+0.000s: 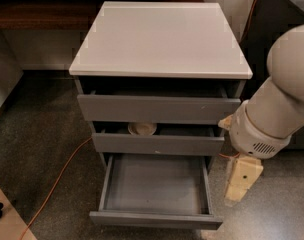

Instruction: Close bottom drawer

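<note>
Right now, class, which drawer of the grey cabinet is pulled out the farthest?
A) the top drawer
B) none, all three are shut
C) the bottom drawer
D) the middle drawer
C: the bottom drawer sticks out well past the middle drawer and the top drawer, with its bare floor in full view; the gripper hangs off to its right side.

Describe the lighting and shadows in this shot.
Camera view: the cabinet top is the brightest surface, so light seems to come from above; the inside of the top drawer is in deep shadow; the bottom drawer is evenly lit, shaded only under the middle drawer; the gripper hangs well lit beside its right wall.
</note>
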Robot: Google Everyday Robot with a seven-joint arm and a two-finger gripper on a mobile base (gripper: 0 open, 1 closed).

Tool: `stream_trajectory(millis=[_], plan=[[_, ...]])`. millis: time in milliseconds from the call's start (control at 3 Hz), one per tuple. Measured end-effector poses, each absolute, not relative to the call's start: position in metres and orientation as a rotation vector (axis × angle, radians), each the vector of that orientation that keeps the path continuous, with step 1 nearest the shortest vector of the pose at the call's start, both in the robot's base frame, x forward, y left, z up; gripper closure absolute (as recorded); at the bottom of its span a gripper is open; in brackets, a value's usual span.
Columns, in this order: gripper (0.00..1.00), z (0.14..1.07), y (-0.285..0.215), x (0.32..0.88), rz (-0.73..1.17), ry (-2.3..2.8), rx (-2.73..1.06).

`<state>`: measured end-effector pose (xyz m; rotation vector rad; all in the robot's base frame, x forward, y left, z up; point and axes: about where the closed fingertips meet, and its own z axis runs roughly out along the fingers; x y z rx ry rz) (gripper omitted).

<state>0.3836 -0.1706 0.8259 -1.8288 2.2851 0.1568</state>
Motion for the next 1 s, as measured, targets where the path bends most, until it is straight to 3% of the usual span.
stream_trajectory(millis=[1000], plan=[[0.00, 0.678, -0.157, 0.366, 0.117, 2.329, -1.872]])
